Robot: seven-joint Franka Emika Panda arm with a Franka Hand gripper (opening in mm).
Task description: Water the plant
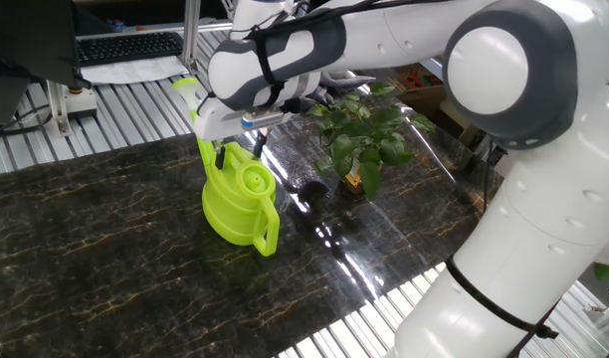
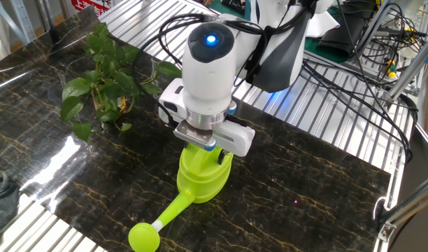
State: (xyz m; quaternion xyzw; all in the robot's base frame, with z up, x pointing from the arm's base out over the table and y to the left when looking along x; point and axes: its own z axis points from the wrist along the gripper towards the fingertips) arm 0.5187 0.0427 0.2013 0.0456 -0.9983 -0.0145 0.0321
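Plant (image 1: 367,136): stands on the dark marbled table (image 1: 86,259), at about 3 o'clock from the pincer in one fixed view, and at about 10 o'clock from it in the other fixed view; well apart from it, nothing touching.
Pincer (image 1: 237,151): points down over the top of the lime-green watering can (image 1: 241,197); two dark fingers show at the can's top. It stands wide open; whether it has hold of the can, I cannot tell.
Watering can: upright on the table, between the pincer above and the tabletop below, near the plant but not touching it.
One fixed view shows: the can's side handle at 5 o'clock, its round filler cap, and the yellow-orange tag (image 1: 353,183) at the plant's base.
Other fixed view shows: the can's long spout with its round rose (image 2: 144,236) reaching toward 7 o'clock, and the arm's lit blue light (image 2: 211,40); a dark fingertip shows below the wrist body here.
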